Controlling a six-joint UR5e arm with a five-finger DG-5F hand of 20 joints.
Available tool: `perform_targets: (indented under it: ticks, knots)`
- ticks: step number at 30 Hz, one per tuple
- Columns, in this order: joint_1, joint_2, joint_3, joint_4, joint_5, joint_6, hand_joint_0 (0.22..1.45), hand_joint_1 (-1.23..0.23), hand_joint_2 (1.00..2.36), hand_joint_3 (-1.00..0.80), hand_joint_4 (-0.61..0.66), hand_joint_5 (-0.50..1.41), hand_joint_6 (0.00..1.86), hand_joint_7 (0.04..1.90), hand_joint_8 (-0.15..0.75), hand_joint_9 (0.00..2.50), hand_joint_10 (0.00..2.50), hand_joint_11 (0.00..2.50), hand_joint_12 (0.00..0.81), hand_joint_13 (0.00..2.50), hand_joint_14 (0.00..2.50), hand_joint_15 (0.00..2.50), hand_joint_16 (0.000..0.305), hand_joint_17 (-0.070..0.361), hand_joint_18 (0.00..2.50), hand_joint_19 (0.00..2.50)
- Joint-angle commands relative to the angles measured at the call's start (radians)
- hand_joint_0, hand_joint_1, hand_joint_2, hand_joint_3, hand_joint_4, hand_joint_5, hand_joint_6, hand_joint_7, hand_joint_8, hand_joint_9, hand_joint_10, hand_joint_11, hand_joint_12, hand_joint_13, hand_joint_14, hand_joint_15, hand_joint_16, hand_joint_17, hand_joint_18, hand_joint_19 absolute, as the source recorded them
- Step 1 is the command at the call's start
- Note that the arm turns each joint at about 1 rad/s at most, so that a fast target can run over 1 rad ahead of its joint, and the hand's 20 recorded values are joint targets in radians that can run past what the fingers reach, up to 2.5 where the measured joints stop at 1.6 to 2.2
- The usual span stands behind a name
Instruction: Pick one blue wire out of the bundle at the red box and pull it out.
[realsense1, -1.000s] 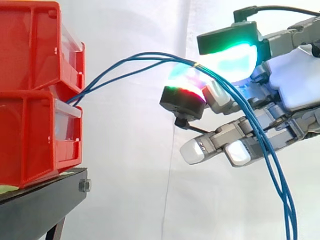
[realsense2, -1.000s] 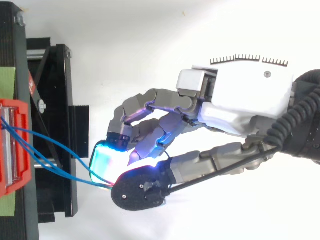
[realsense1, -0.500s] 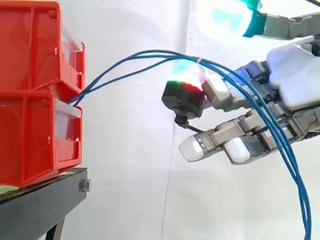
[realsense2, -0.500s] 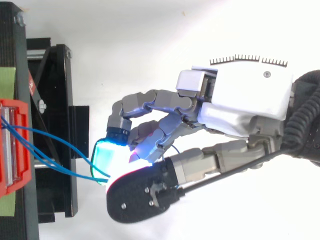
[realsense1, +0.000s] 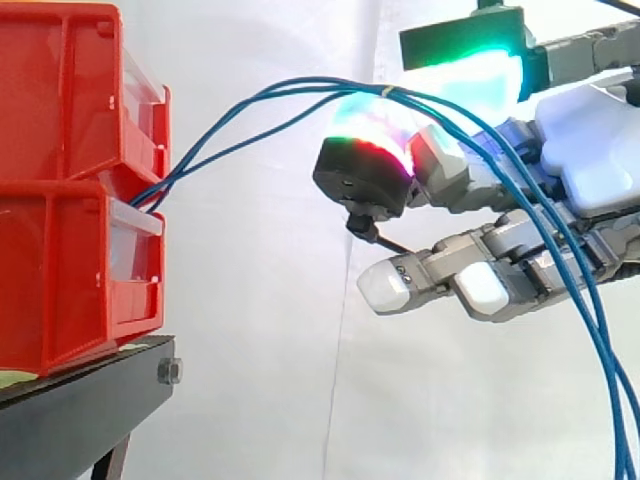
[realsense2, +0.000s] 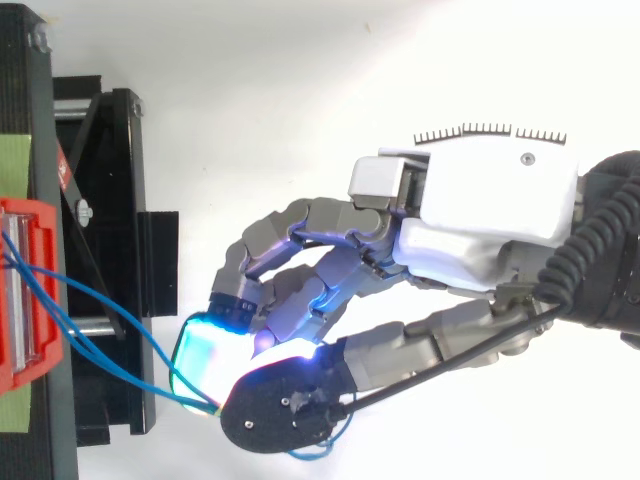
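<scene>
Several thin blue wires (realsense1: 258, 104) come out between the two stacked red bins (realsense1: 60, 100) on the left, arch up to the right and hang down past my hand (realsense1: 590, 150). In the side view the bundle runs between the green-cyan glowing thumb pad (realsense1: 470, 70) above and a red-green glowing fingertip (realsense1: 365, 160) below, and both pads close on it. From above, the wires (realsense2: 115, 320) lead from the red box (realsense2: 25, 290) to the pinch under my hand (realsense2: 490, 210). The other fingers are curled below, holding nothing.
The bins stand on a black stand (realsense1: 80, 410) whose frame (realsense2: 110, 150) reaches toward the hand. A white curtain (realsense1: 270, 330) hangs behind. A short loop of blue wire (realsense2: 320, 452) shows below the thumb in the top view.
The thumb lifted off the wires half a second ago and has come back down on them. The hand has shifted slightly, and the wires now bend more sideways from the box.
</scene>
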Motion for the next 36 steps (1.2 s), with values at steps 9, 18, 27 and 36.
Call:
perform_targets:
  ticks: [9, 18, 27, 36]
  knots:
    - [-0.002, 0.0, 0.0, 0.0, -0.031, 0.022, 0.5, -0.59, 1.01, -0.4, 0.19, -0.1, 0.54, 1.22, 0.267, 0.93, 0.02, 0.57, 0.408, 0.46, 0.01, 0.31, 0.067, 0.15, 0.47, 0.65]
    - [-0.002, 0.0, 0.0, 0.002, -0.034, 0.033, 0.56, -0.83, 1.0, -0.47, 0.18, -0.15, 0.79, 0.9, 0.258, 0.9, 0.03, 0.63, 0.397, 0.47, 0.01, 0.3, 0.063, 0.141, 0.47, 0.65]
    - [-0.003, 0.0, -0.001, 0.002, -0.042, 0.033, 0.67, -0.83, 1.02, -0.17, -0.04, -0.19, 0.92, 0.87, 0.25, 0.88, 0.03, 0.67, 0.392, 0.47, 0.01, 0.29, 0.061, 0.137, 0.49, 0.62]
    - [-0.006, 0.0, 0.0, 0.002, -0.053, 0.033, 0.65, -0.78, 1.02, -0.07, -0.08, -0.19, 0.94, 0.89, 0.256, 0.92, 0.02, 0.69, 0.395, 0.49, 0.01, 0.31, 0.062, 0.139, 0.5, 0.63]
